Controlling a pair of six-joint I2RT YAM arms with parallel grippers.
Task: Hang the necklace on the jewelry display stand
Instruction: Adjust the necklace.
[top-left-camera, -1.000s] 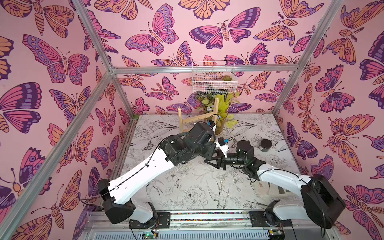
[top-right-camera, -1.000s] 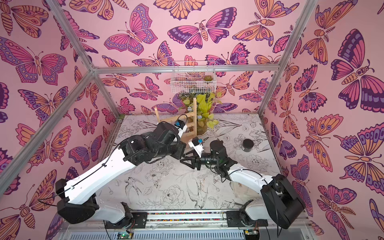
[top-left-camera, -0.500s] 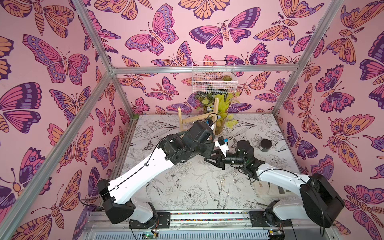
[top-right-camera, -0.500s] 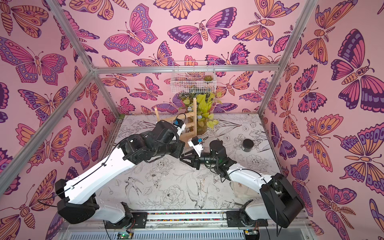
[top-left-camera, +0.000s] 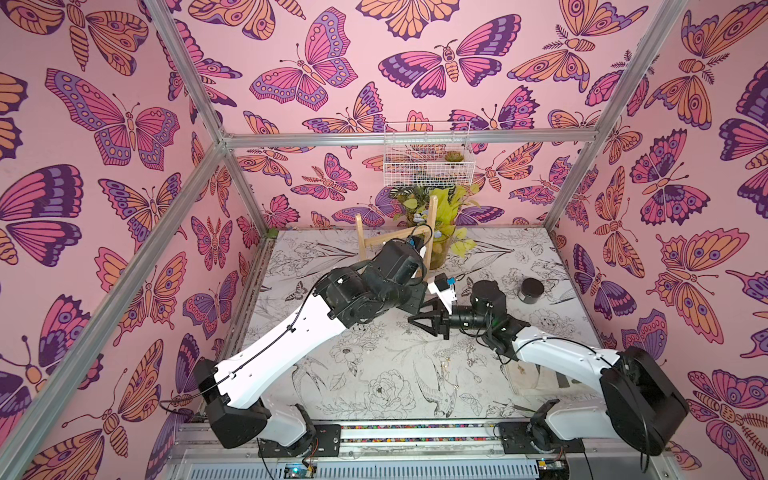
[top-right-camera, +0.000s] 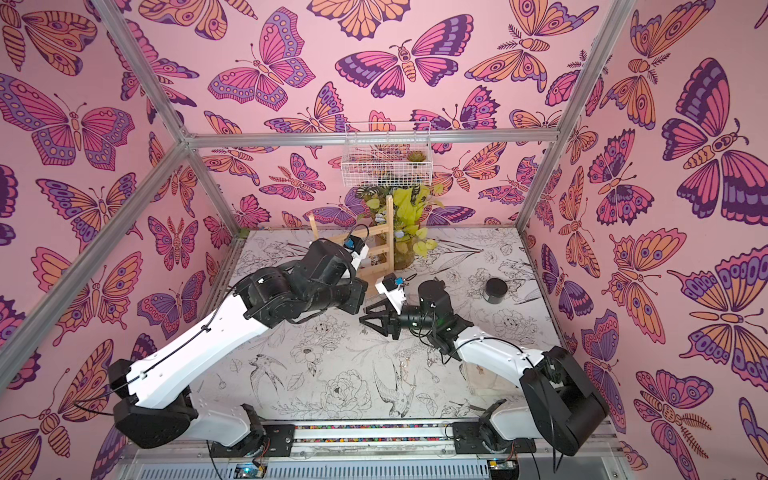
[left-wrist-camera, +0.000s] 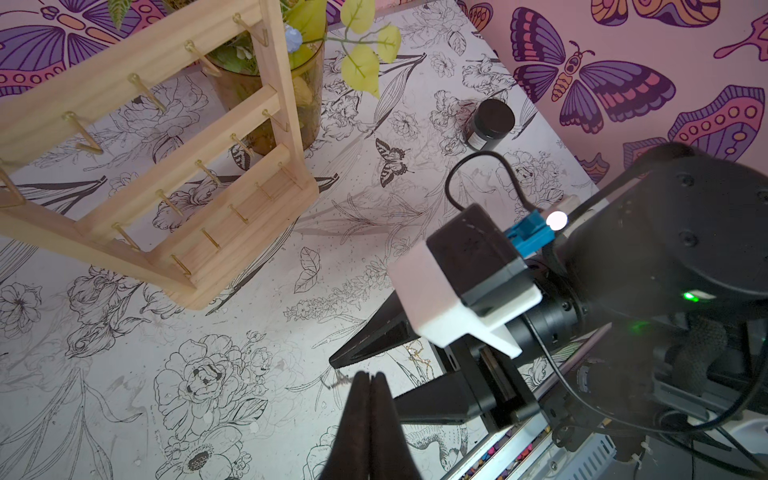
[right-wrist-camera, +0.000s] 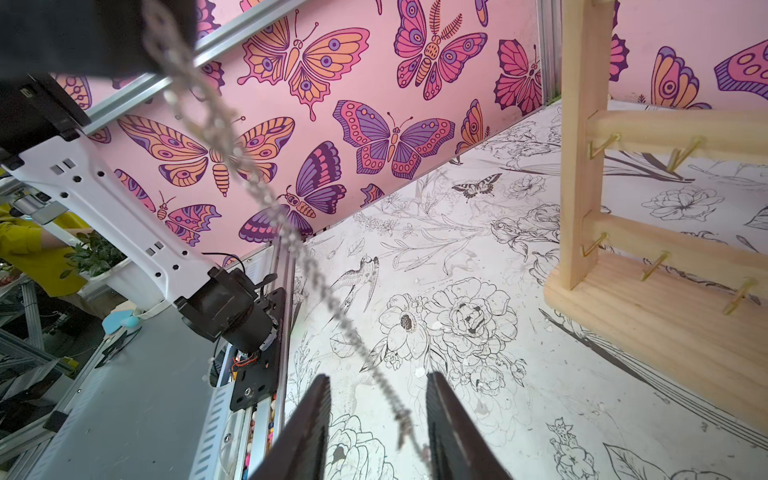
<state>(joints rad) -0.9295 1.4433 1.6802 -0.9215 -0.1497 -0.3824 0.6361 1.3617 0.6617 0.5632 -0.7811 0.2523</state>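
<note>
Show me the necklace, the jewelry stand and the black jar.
necklace (right-wrist-camera: 266, 202), right wrist view, midway along the chain.
jewelry display stand (left-wrist-camera: 187, 154), left wrist view, on its middle crossbar.
black jar (top-left-camera: 531, 286), in a top view, on its lid.

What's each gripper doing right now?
Left gripper: shut on the necklace.
Right gripper: open, the necklace hanging between its jaws.

The left arm reaches forward with its wrist bent down. The fingers of the left gripper (left-wrist-camera: 370, 380) are pressed together, pinching the necklace (right-wrist-camera: 266, 199). The right arm stretches low and level toward it. The right gripper (right-wrist-camera: 378, 386) points at the left wrist from just beside it, its fingers (right-wrist-camera: 318, 403) parted.
</note>
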